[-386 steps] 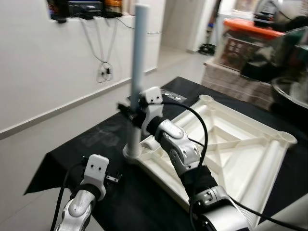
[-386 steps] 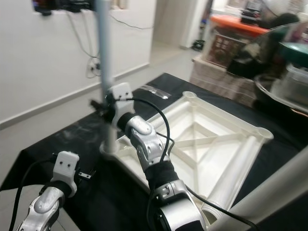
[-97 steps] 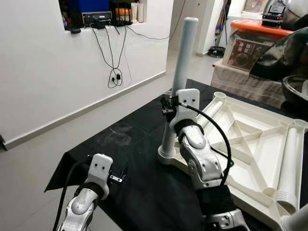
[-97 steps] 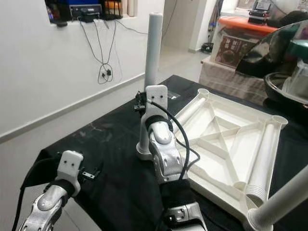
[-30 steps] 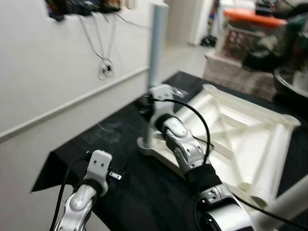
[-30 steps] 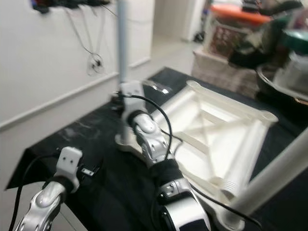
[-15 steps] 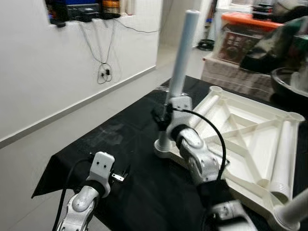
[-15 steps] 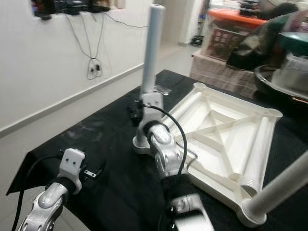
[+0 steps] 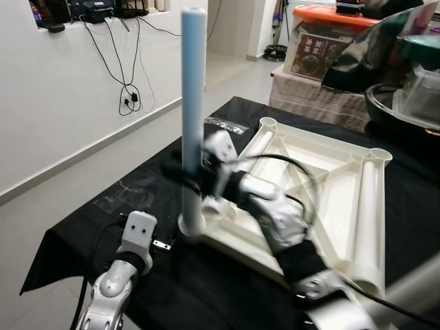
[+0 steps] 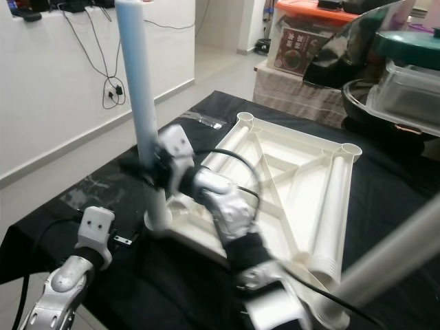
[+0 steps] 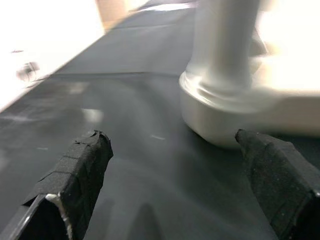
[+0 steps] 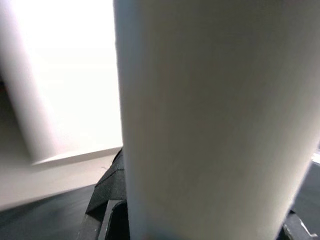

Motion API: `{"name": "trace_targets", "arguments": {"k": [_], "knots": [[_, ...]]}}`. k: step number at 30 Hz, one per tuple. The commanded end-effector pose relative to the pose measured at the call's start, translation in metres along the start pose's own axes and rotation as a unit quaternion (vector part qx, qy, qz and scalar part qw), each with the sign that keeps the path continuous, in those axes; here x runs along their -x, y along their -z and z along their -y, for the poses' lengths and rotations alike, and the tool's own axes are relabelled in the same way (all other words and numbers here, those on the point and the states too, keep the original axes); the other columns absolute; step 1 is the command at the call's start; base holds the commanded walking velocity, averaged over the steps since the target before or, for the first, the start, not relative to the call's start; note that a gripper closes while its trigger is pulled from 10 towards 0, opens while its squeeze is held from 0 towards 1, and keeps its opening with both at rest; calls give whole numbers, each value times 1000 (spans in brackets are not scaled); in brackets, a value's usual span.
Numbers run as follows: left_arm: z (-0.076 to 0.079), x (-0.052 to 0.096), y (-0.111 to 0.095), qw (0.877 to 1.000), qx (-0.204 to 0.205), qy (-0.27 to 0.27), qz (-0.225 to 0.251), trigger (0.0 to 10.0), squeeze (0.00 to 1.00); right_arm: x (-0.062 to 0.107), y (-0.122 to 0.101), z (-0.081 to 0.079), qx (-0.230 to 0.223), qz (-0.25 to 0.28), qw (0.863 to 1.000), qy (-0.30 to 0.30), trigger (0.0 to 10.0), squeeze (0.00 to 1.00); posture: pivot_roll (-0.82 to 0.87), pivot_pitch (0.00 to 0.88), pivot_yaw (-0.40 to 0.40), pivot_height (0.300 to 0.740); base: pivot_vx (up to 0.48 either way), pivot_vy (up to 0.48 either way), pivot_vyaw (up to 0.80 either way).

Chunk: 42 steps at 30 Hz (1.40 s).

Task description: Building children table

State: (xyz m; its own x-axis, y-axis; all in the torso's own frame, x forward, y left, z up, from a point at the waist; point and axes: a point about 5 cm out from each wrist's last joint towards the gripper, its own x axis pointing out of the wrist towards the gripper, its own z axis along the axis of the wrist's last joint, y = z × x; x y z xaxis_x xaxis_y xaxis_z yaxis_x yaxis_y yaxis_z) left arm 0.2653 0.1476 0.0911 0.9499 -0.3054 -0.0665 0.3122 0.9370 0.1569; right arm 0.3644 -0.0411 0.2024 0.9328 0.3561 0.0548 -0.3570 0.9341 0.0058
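A white table top point(image 9: 323, 185) lies upside down on a table covered in black cloth point(image 9: 137, 199). A pale table leg point(image 9: 193, 117) stands upright in the top's near left corner socket point(image 11: 220, 105). My right gripper point(image 9: 189, 177) is shut on this leg a little above the socket; the leg point(image 12: 215, 120) sits close before the right wrist camera. My left gripper point(image 11: 175, 160) rests low on the cloth just in front of the socket, open, its fingers point(image 11: 80, 165) wide apart and holding nothing. A second leg point(image 9: 368, 206) lies along the top's right side.
Another white leg point(image 10: 392, 261) crosses the near right foreground. Storage boxes point(image 9: 323, 48) and dark pots point(image 9: 405, 103) stand behind the table at the back right. A white wall with hanging cables point(image 9: 127, 89) and bare floor lie to the left, past the cloth's edge.
The camera view has swung and shifted. The leg now looks upright instead of leaning right. My right gripper keeps its hold on it, and the left gripper stays by the socket.
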Motion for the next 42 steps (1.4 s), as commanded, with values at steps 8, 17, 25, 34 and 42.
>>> {"name": "trace_targets", "arguments": {"k": [8, 17, 25, 34, 42], "knots": [[-9, 5, 4, 1000, 0, -14, -9, 10000, 0, 50, 48, 59, 9, -72, 973, 220, 2706, 0, 58, 0, -53, 740, 0, 0, 0], [-10, 2, 2, 1000, -3, -13, -7, 10000, 0, 24, 6, 21, -40, 23, 999, 27, 10000, 1000, 80, 0, -62, 740, 0, 0, 0], [-11, 3, 2, 1000, -6, -14, -6, 10000, 0, 8, -30, -22, -59, 96, 950, -293, 10000, 0, 103, 0, -70, 740, 0, 0, 0], [-9, 6, 3, 1000, -3, -18, -7, 10000, 0, 9, 22, -24, -19, -28, 976, -214, 0, 0, 88, 0, -76, 740, 0, 0, 0], [-6, 6, 5, 1000, -1, -16, -10, 10000, 0, 31, 59, 65, 9, -119, 962, 246, 0, 0, 78, 0, -74, 740, 0, 0, 0]]}}
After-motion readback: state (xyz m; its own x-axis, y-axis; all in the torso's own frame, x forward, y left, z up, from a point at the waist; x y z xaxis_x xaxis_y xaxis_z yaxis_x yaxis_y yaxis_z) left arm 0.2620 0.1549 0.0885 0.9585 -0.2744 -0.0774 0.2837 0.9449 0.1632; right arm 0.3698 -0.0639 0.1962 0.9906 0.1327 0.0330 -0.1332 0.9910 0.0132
